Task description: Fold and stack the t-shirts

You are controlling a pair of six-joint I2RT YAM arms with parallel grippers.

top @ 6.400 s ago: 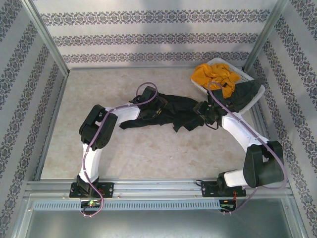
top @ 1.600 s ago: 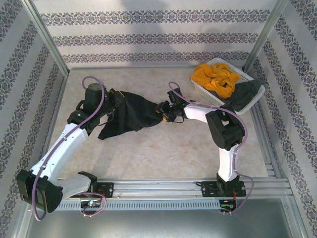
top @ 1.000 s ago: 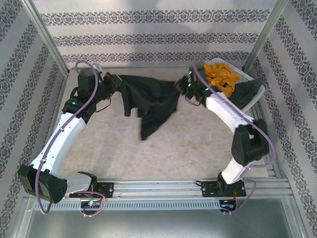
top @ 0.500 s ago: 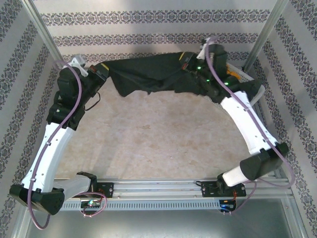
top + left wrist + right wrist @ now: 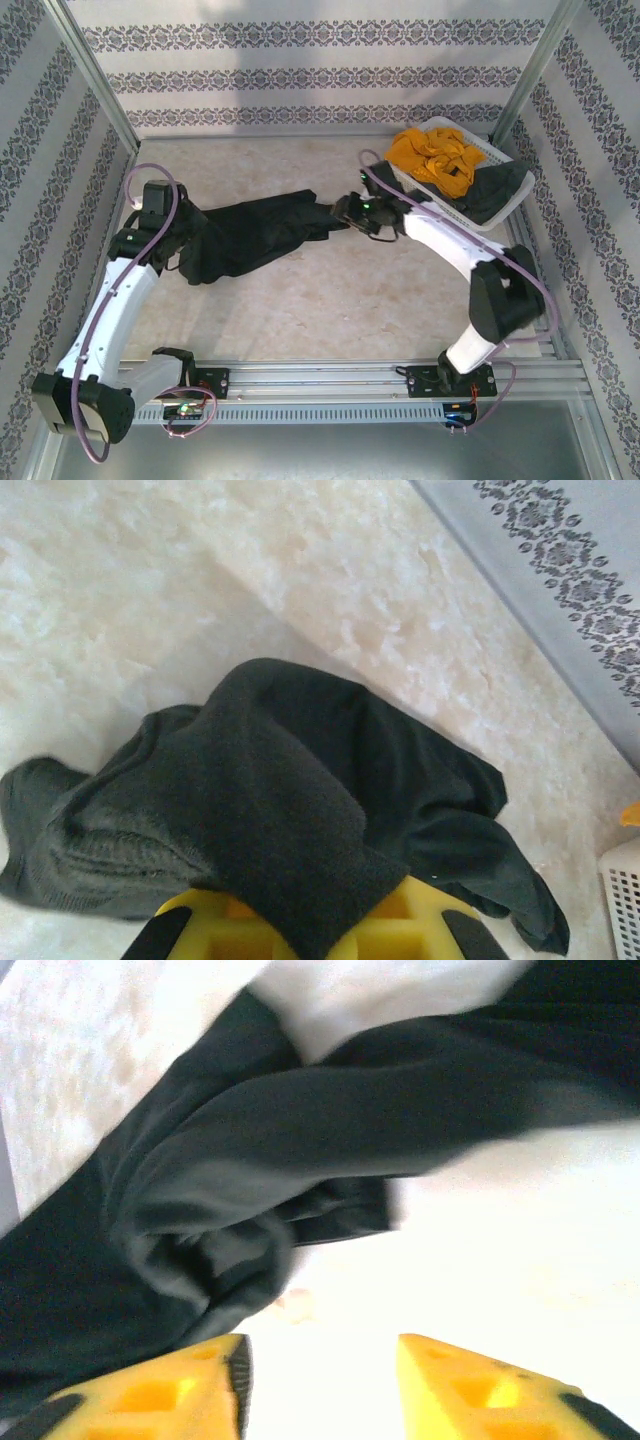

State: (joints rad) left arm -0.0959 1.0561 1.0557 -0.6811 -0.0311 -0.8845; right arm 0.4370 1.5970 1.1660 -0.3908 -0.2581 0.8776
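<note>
- Your left gripper (image 5: pixel 310 935) is clamped on a fold of the black t-shirt (image 5: pixel 280 780), and the cloth spills up and over the yellow fingers (image 5: pixel 420 920).
- Your right gripper (image 5: pixel 320 1380) stands parted with bare table between its fingers (image 5: pixel 160 1390). It holds nothing, and the shirt's crumpled edge (image 5: pixel 230 1250) lies just ahead of it.
- The black t-shirt (image 5: pixel 255 232) lies bunched in a long strip on the table (image 5: pixel 330 300), running from the left gripper towards the right one.
- With one grip only, any pull from the left is likely to drag the strip along rather than spread it, and the twist would tighten.
- The edge in front of the right fingers looks several layers thick. If you close there, you may pinch a fold instead of a hem or corner, and the shirt would then open lopsided.
- If you close short of the cloth, you catch nothing.
- Cloth hanging over the left fingers hides the pinch itself, so you cannot judge from the wrist view how deep that hold is. A shallow hold could slip under tension.
- Behind the right arm, the mustard-yellow t-shirt (image 5: pixel 432 155) sits in the white basket (image 5: pixel 478 143), and the dark grey t-shirt (image 5: pixel 495 192) lies inside it too. A wide swing of that arm could snag the cloth or nudge the basket.
</note>
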